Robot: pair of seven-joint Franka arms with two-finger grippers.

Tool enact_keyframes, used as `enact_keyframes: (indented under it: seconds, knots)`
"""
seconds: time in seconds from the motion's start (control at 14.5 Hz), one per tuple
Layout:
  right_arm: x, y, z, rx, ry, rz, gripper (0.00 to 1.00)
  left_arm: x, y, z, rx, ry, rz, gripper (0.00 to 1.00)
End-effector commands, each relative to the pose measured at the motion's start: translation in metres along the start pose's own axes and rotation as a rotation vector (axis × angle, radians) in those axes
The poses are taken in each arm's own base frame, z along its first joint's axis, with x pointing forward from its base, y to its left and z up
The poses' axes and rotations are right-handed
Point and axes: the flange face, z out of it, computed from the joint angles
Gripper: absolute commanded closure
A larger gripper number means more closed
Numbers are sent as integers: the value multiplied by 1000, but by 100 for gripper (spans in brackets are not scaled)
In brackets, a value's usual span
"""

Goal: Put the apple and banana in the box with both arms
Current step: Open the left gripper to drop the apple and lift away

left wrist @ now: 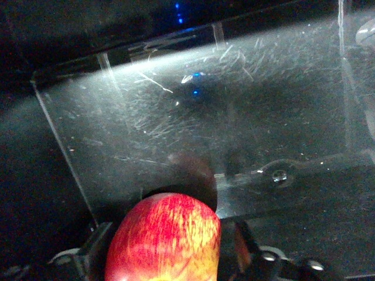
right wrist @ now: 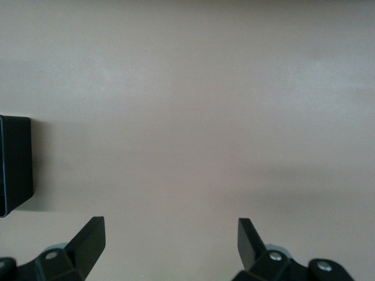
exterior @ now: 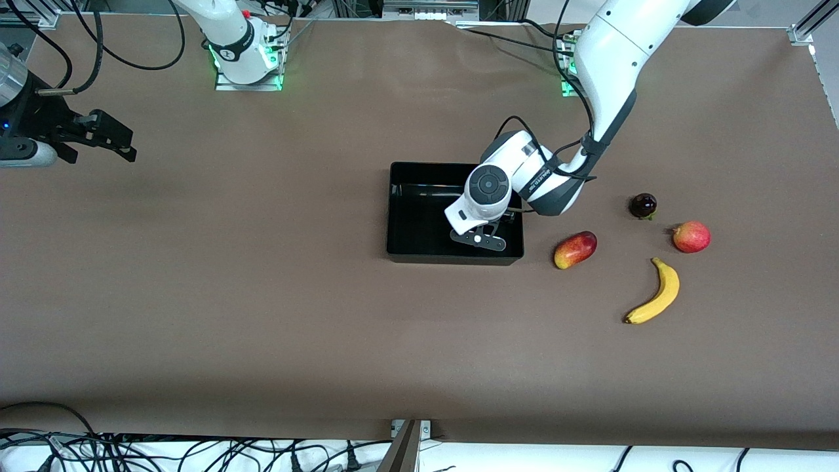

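Note:
The apple point(left wrist: 167, 243), red with pale yellow streaks, sits low inside the black box point(exterior: 419, 216) between the fingers of my left gripper point(left wrist: 170, 231). The jaws stand open, with a thin dark gap beside the fruit. In the front view the left wrist hides the apple. The scratched box floor point(left wrist: 234, 117) fills the left wrist view. The banana point(exterior: 655, 293) lies on the table toward the left arm's end, nearer the front camera than the box. My right gripper point(exterior: 128, 145) point(right wrist: 170, 225) waits open and empty over bare table at the right arm's end.
A red-and-yellow mango-like fruit point(exterior: 575, 250) lies just beside the box. A pink-red round fruit point(exterior: 691, 236) and a small dark fruit point(exterior: 643, 205) lie near the banana. A corner of the box point(right wrist: 14, 164) shows in the right wrist view.

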Motion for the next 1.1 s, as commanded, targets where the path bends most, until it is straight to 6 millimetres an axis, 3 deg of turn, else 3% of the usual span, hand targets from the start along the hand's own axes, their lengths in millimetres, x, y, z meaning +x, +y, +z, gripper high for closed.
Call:
enact_keyframes:
  seconds: [0.0, 0.21, 0.41, 0.55, 0.62, 0.76, 0.83, 0.9, 1.03]
  knots:
    - [2, 1, -6, -6, 8, 6, 0, 3, -33, -59, 28, 14, -52, 0]
    - [2, 1, -6, -6, 8, 6, 0, 16, -81, -131, 24, 4, -143, 0]
    - [2, 1, -6, -6, 10, 6, 0, 31, -161, -172, 1, -41, -261, 0]
    - [2, 1, -6, -6, 8, 6, 0, 38, -219, -168, -19, -61, -340, 0]
    - [2, 1, -6, -6, 10, 6, 0, 39, -239, -161, -20, -73, -328, 0]
    - [2, 0, -6, -6, 11, 6, 0, 45, -285, -135, -33, -108, -177, 0]
    - [3, 0, -5, -7, 10, 6, 0, 48, -322, -121, -47, -117, -114, 0]
    - [3, 0, -5, -7, 10, 6, 0, 51, -341, -105, -54, -131, -29, 0]
    - [3, 0, -5, -5, 10, 6, 0, 60, -365, -93, 25, -87, 138, 0]
